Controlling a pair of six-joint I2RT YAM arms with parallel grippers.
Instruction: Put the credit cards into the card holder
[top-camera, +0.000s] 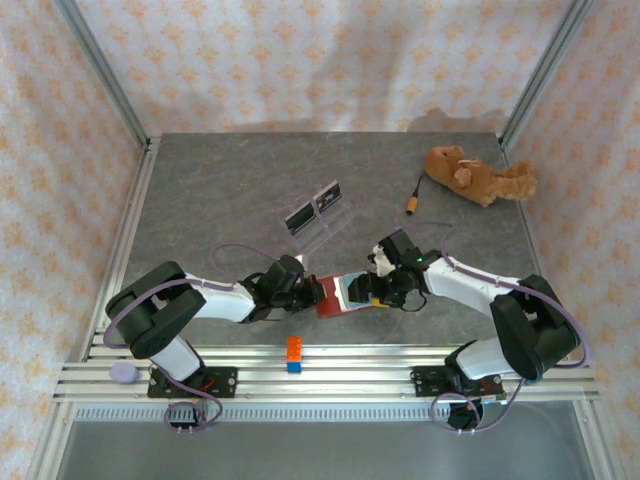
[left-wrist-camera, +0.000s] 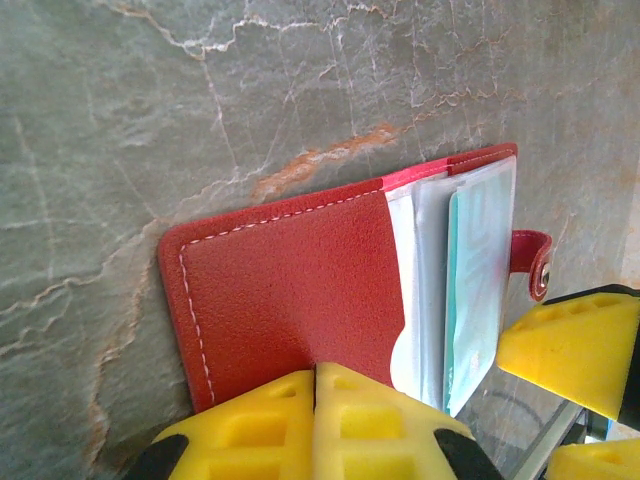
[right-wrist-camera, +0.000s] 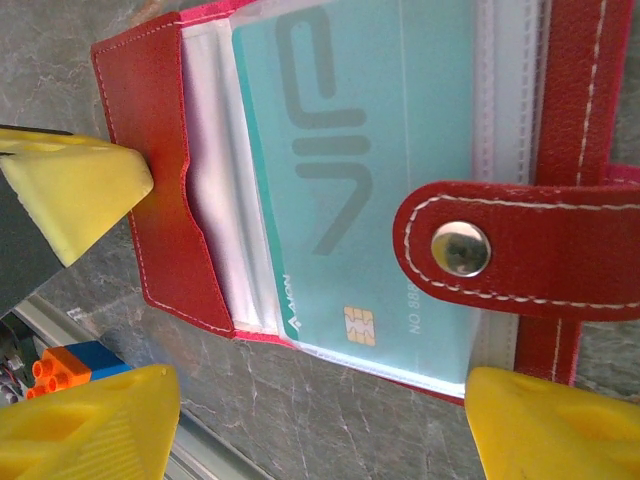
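Observation:
The red card holder (top-camera: 335, 298) lies open on the table between both arms. A teal-green credit card (right-wrist-camera: 360, 180) sits inside its clear sleeve, chip end poking past the holder's edge, with the snap tab (right-wrist-camera: 520, 250) folded over it. My left gripper (left-wrist-camera: 317, 400) is shut, its yellow fingertips together on the edge of the red flap (left-wrist-camera: 290, 290). My right gripper (right-wrist-camera: 320, 440) is open, fingers (right-wrist-camera: 550, 430) apart on either side of the card's chip end, holding nothing. Two dark cards (top-camera: 313, 208) stand further back.
The dark cards rest on a clear plastic tray (top-camera: 335, 225) mid-table. A brown teddy bear (top-camera: 480, 175) and a small orange object (top-camera: 413, 208) lie at the back right. An orange-and-blue toy brick (top-camera: 294, 353) sits on the front rail.

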